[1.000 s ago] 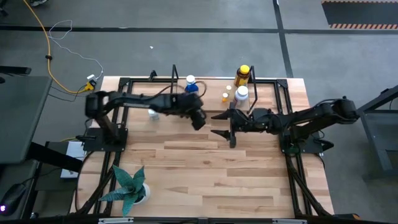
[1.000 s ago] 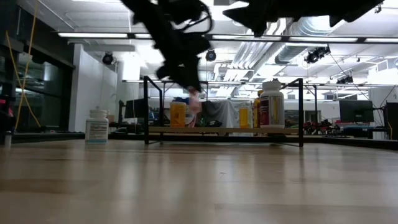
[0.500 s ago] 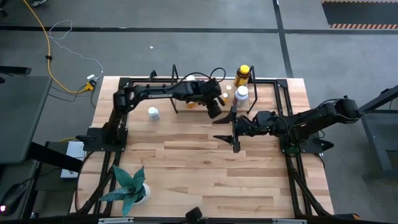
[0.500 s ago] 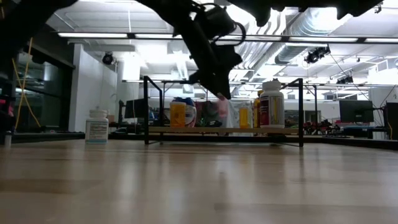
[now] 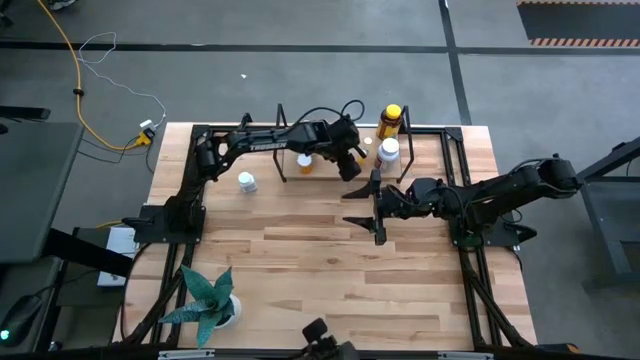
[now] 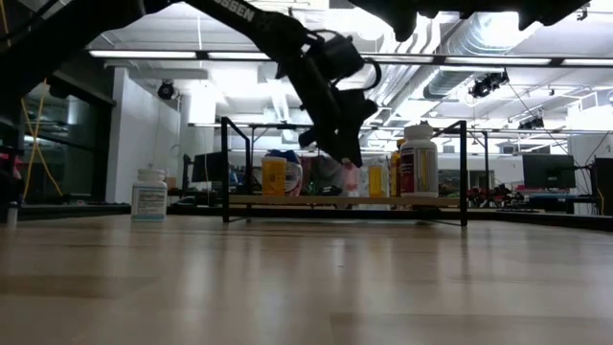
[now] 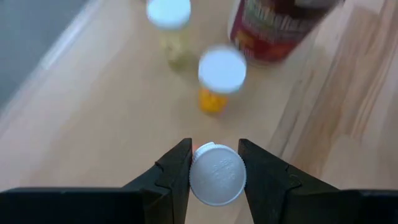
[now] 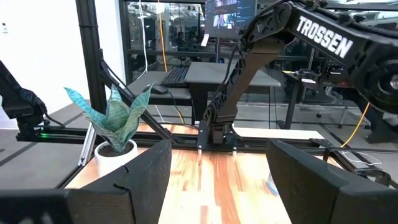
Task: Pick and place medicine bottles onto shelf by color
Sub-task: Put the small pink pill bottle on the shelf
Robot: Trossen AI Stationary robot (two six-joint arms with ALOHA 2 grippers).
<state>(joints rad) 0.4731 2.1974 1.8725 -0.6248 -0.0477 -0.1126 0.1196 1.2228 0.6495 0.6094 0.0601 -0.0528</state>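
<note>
**A:** What are the jaws doing?

**B:** The left gripper (image 7: 214, 167) is clenched on a small white-capped vial (image 7: 216, 173), one dark finger on each side of the cap. In the high view this gripper (image 5: 350, 165) reaches over the shelf (image 5: 425, 135) at the far edge of the table. The right gripper (image 5: 362, 207) hangs over the middle of the table (image 5: 330, 270) with its fingers spread wide, holding nothing.

**A:** What surface and room surround them?

**B:** The table is pale wood planks with a black frame, standing on a grey floor. The low view looks across it into an office with ceiling lights and ducts.

**A:** Where is there open space?

**B:** The near half of the table is bare wood, apart from a potted plant (image 5: 208, 296) at the near left corner.

**A:** What else stands nearby?

**B:** On the shelf, the left wrist view shows an orange vial (image 7: 219, 78) just ahead of the held one, another white-capped vial (image 7: 169, 22) beyond it, and a large dark bottle (image 7: 277, 28) beside them. The high view shows an amber bottle with a yellow cap (image 5: 390, 120) and a white bottle (image 5: 389, 151) at the shelf's right end. A lone white bottle (image 5: 246, 182) stands on the table, left of the shelf.
</note>
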